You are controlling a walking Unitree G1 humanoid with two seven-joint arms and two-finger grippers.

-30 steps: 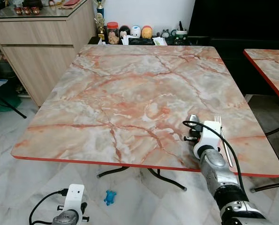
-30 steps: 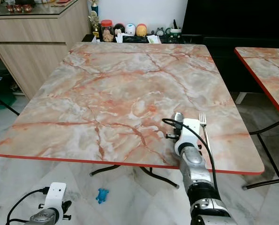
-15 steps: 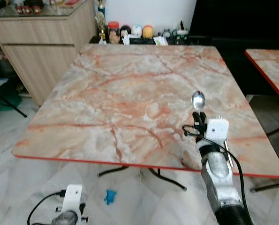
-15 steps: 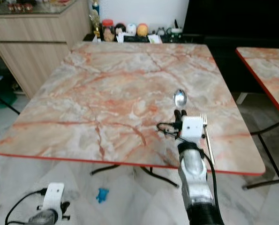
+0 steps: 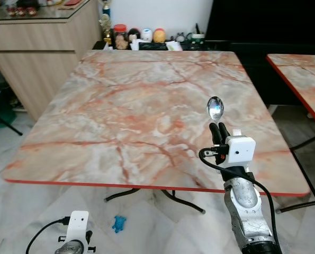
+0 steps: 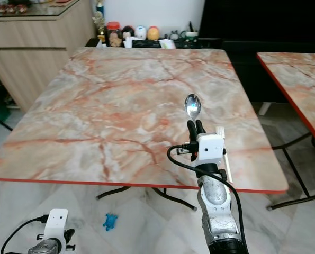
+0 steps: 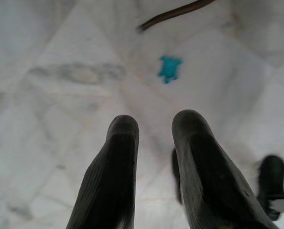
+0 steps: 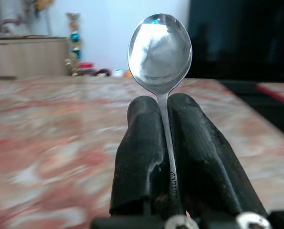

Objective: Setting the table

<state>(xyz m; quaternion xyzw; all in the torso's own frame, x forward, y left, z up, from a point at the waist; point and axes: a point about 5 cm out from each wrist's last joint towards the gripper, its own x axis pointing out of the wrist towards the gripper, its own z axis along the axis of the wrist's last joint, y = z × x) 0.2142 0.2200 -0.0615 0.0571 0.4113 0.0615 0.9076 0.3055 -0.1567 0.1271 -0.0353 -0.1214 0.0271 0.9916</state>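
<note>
A steel spoon [image 5: 215,108] stands upright, bowl uppermost, its handle pinched between the two closed fingers of the right tool [image 5: 218,132], raised above the tabletop [image 5: 141,106] near its front right corner. Just behind the tool's white wrist housing, toward 3 o'clock, a fork [image 6: 224,159] lies flat on the marble-patterned surface, mostly hidden by the arm. At 12 o'clock, past the far edge, a jar [image 5: 120,36] and small figurines line a low dark shelf; a wooden cabinet [image 5: 35,47] stands at 10 o'clock and a second table [image 5: 300,74] at 2 o'clock. The left tool [image 7: 153,138] hangs low at 7 o'clock over the pale tiled floor, fingers slightly parted and empty, near a small blue toy [image 5: 118,223].
</note>
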